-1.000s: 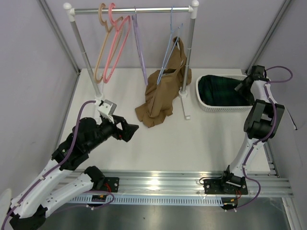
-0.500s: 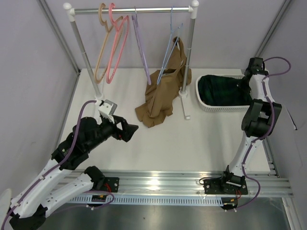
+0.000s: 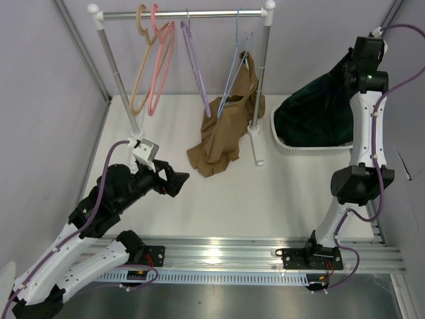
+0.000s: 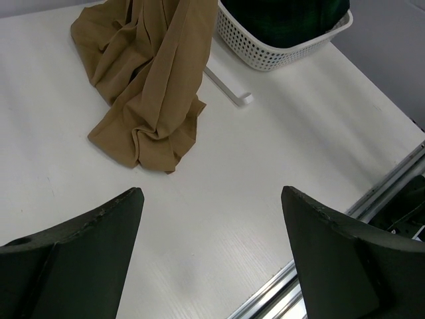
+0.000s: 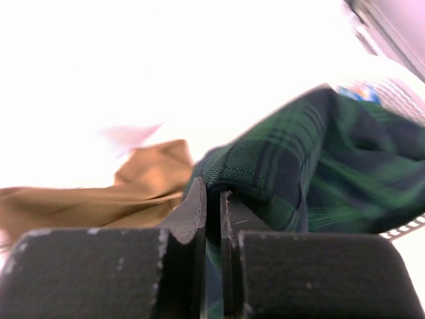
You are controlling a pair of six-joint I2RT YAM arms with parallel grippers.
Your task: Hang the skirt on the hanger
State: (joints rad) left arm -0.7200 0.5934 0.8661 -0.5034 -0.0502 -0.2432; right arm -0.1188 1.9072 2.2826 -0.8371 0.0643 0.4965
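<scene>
The dark green and navy plaid skirt [image 3: 317, 109] hangs stretched up out of the white basket [image 3: 300, 150] at the right, its lower part still inside. My right gripper [image 3: 350, 68] is raised high above the basket and shut on an upper edge of the skirt [image 5: 312, 159], with fabric pinched between the fingers [image 5: 196, 206]. The pale lavender hanger [image 3: 194, 66] hangs from the rack's bar, left of centre. My left gripper [image 3: 176, 183] is open and empty high over the table at the left, far from both; its view shows bare tabletop between the fingers [image 4: 113, 219].
A clothes rack [image 3: 179, 13] spans the back, holding tan and pink hangers [image 3: 157, 30] and a thin blue hanger [image 3: 230, 73] with a tan-brown garment [image 3: 222, 129] draping onto the table. The rack's right post and foot [image 3: 257, 156] stand beside the basket.
My right gripper has shut on the skirt in the basket and risen, pulling the fabric up out of it. The left arm has barely moved.
</scene>
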